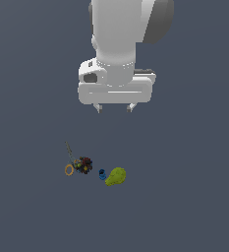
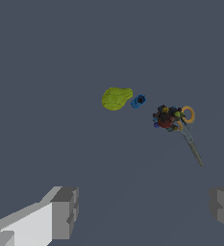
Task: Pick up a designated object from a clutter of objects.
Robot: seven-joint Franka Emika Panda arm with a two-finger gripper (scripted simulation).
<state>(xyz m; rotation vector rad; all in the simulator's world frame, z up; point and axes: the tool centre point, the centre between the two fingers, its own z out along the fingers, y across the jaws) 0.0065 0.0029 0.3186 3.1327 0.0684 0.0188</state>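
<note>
End effector point(image 1: 115, 107) high above grey counter point(image 1: 185, 206), fingers spread apart, gripping nothing. Below on counter, yellow-green pear-shaped lump point(image 1: 116, 176), tiny blue cylinder point(image 1: 102, 173) just beside. Further toward exterior view's left, dark multicoloured lump point(image 1: 84, 165), orange ring point(image 1: 69, 170), thin grey-green stick point(image 1: 68, 149).

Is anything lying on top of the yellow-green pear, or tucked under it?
Nothing lies on the pear; its top is bare in both views. The blue cylinder sits beside its narrow end. The open pincer hangs empty above. The pear's underside is hidden.
</note>
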